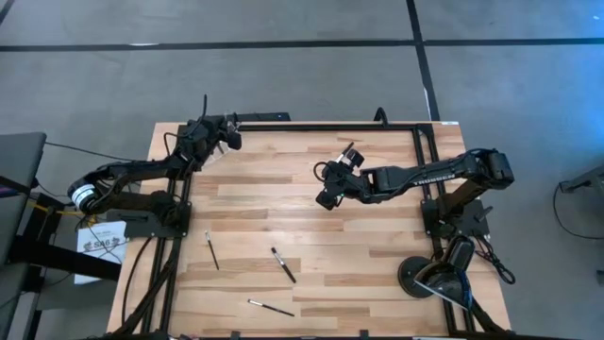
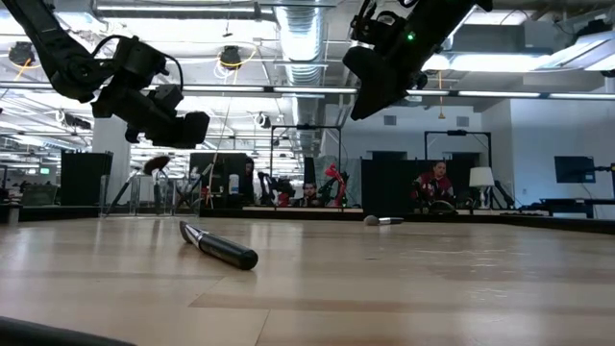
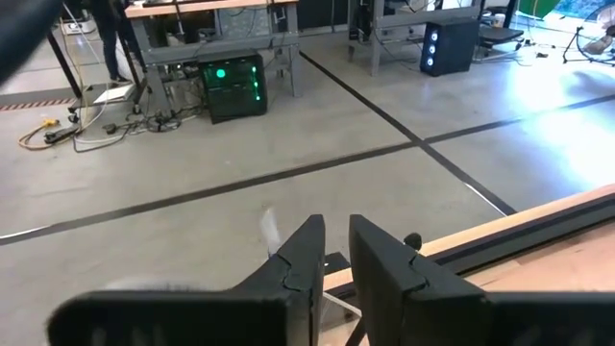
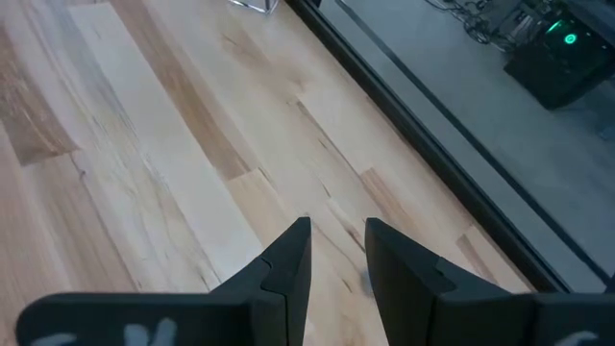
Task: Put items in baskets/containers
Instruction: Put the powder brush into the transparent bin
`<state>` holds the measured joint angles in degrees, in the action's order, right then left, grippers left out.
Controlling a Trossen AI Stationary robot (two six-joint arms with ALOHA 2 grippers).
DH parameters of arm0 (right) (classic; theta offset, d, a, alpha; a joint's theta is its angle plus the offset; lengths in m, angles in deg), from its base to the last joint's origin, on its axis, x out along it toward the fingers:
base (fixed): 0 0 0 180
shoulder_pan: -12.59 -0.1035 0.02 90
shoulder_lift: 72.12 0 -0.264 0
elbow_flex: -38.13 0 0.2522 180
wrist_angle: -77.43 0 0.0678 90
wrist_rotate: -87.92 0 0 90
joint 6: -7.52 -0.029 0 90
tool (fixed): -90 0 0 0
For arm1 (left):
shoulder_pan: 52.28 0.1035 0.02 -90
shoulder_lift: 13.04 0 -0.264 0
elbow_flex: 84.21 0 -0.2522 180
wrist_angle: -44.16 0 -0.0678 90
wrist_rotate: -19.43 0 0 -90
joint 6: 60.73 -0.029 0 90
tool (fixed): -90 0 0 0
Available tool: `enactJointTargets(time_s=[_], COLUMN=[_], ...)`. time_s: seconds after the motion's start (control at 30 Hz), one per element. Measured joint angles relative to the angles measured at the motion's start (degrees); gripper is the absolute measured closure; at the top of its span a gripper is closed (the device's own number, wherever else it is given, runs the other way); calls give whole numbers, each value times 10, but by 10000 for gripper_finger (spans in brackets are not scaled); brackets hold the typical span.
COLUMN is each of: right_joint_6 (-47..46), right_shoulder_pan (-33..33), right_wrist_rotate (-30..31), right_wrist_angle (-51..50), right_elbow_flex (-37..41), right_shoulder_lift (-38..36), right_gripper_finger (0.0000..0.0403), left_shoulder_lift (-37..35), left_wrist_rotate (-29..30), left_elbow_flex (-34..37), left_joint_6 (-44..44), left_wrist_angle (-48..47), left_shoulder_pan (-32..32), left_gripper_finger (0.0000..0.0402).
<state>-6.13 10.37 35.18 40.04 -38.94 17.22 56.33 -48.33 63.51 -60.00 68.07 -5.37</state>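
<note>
A slim makeup brush (image 2: 219, 248) lies flat on the wood closest to the low camera, its dark, smooth handle round and thin and tapering toward a small tip. Being round, it would likely roll if nudged sideways. From above, three such brushes rest loose along the near part of the table (image 1: 377, 236): one to the left (image 1: 212, 251), one in the middle (image 1: 283, 265), and one by the near edge (image 1: 271, 308). They lie well apart from each other and at different angles, which looks like scattering, not sorting. The tabletop is pale butcher-block, planks of differing tones with a matte grain, framed by a black metal rail. A round black lamp base (image 1: 420, 279) sits at the near right corner. The clear cup meant to receive the brushes can be made out only faintly, near the left gripper. The left gripper (image 1: 231, 135) hangs over the far left corner, looking out past the table's edge to the floor, its blocky dark fingers (image 3: 300, 252) a narrow gap apart with nothing visible between them. The right gripper (image 1: 327, 198) hovers above bare wood near the table's middle, fingers (image 4: 288, 252) slightly parted and empty, probably placed to come toward the near brushes.
</note>
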Motion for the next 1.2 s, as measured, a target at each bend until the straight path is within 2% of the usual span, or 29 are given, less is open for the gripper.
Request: enactJointTargets(time_s=[0.33, 0.6, 0.8, 0.9, 1.1, 1.2], right_joint_6=[0, -14, -4, 62, 262, 312], right_shoulder_pan=[0, 22, 73, 104, 167, 198], right_wrist_rotate=[0, -3, -53, -92, -188, -216], right_wrist_angle=[-3, 14, 25, 25, 16, 14], right_elbow_flex=[0, 48, 65, 65, 65, 65], right_shoulder_lift=[0, 0, 0, 0, 0, 0], right_gripper_finger=[310, 310, 310, 310, 310, 315], left_shoulder_lift=[-4, -102, -188, -213, -222, -221], left_wrist_rotate=[-4, -112, -195, -210, -214, -251], left_elbow_flex=[0, 0, 0, 0, 0, 0], left_joint_6=[-3, -5, -12, -32, -78, -94], left_wrist_angle=[3, 5, 8, 12, 18, 23], left_shoulder_pan=[-1, -40, -96, -122, -161, -169], left_gripper_finger=[338, 314, 307, 307, 309, 310])
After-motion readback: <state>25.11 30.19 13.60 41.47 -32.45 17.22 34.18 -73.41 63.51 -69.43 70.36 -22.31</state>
